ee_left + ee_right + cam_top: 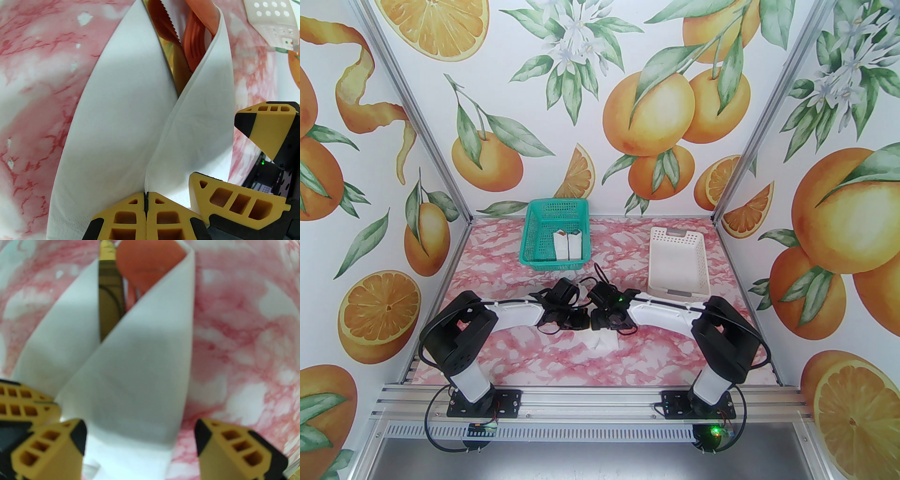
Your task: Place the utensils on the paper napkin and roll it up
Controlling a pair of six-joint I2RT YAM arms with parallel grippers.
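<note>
My left pincer is clamped together on the edge of the paper napkin's overlapping flap, low in the left wrist view. My right pincer stands apart, one finger on either side of the folded napkin, which lies on the pink marbled bench at centre. At the open top of the fold the olive knife, orange spoon and orange fork poke out. Farther up the top view, a green basket holds two white bundles. A white basket sits to its right.
</note>
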